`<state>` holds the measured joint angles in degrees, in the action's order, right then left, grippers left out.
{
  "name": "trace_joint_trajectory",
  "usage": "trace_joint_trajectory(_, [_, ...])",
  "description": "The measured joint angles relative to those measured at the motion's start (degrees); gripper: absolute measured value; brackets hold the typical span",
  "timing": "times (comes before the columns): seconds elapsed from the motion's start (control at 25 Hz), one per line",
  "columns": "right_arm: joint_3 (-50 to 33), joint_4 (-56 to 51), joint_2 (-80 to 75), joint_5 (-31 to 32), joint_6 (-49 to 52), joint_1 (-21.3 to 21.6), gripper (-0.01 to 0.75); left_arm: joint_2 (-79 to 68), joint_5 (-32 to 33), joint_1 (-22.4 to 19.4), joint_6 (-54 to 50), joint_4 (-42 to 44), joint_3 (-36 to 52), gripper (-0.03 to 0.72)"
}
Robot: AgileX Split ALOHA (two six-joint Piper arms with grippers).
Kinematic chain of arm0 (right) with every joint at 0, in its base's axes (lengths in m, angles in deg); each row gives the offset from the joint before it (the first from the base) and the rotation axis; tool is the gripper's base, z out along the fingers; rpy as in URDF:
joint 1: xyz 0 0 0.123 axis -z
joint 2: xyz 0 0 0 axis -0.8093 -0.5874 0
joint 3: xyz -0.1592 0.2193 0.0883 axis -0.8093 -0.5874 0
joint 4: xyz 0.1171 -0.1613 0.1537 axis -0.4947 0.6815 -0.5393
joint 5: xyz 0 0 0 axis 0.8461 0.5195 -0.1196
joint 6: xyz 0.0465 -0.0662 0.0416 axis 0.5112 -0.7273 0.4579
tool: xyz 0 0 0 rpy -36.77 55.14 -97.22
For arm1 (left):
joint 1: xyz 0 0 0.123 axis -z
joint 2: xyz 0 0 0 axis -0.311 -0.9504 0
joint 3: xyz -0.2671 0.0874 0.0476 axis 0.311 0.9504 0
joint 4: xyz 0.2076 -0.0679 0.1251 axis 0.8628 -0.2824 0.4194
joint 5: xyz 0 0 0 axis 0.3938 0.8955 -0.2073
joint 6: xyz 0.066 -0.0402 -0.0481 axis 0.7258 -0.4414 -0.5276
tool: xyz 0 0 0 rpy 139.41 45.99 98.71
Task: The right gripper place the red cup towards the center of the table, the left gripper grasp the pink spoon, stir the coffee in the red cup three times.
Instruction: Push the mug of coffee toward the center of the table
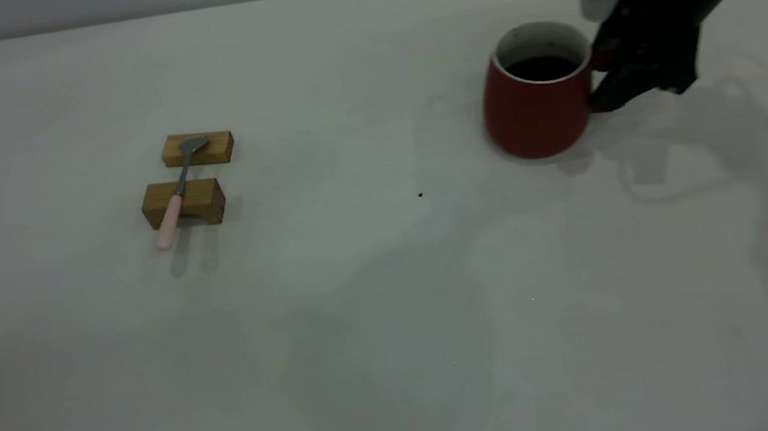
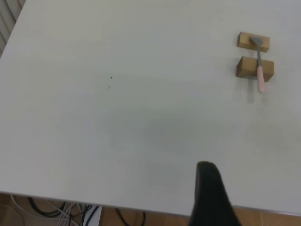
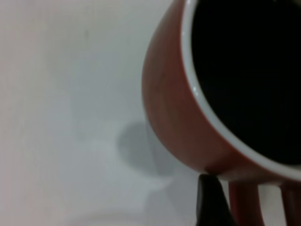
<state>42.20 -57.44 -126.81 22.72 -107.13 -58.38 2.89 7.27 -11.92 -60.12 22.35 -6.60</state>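
- Pale grey-white and matte, the flat table (image 1: 370, 336) is carrying everything, with a few tiny dark specks dotting it.
- Bulky and matte black with a silver-grey part, the right gripper (image 1: 609, 74) is reaching in at the far right, closing on the red loop handle of the red cup (image 1: 537, 110); its dark fingertip (image 3: 212, 202) is sitting right against the handle in the right wrist view.
- Rounded, glossy dark red ceramic with a thin white rim, the cup is standing upright right of the table's middle and holding the coffee (image 1: 541, 68), a near-black round surface lying below the rim.
- 2 small wooden blocks (image 1: 190, 181) are sitting well apart from the cup, on the left.
- Lying across both blocks, the pink spoon (image 1: 177, 194) is showing a grey metal bowl and a pale pink handle overhanging the nearer block.
- Only 1 black finger of the left gripper (image 2: 211, 195) is showing near the table edge, so I cannot tell its state.
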Motion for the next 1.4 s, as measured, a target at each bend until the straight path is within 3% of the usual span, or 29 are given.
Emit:
trace_joint_trajectory(0.56, [3.6, -9.5, -3.5, -0.1, 0.0, -13.1, 0.474, 0.0, 0.0, 0.0, 0.0, 0.0, 0.0, 0.529])
trace_joint_trajectory(0.76, [6.2, -12.4, -4.7, 0.0, 0.0, -15.9, 0.474, 0.0, 0.0, 0.0, 0.0, 0.0, 0.0, 0.529])
trace_joint_trajectory(1.16, [6.3, -2.4, -3.0, 4.9, 8.1, -12.8, 0.474, 0.0, 0.0, 0.0, 0.0, 0.0, 0.0, 0.529])
trace_joint_trajectory(1.28, [6.3, 1.0, -0.1, 9.7, 13.4, -10.5, 0.474, 0.0, 0.0, 0.0, 0.0, 0.0, 0.0, 0.529])
trace_joint_trajectory(1.4, [6.3, 2.4, 4.3, 18.8, 21.4, -9.1, 0.474, 0.0, 0.0, 0.0, 0.0, 0.0, 0.0, 0.529])
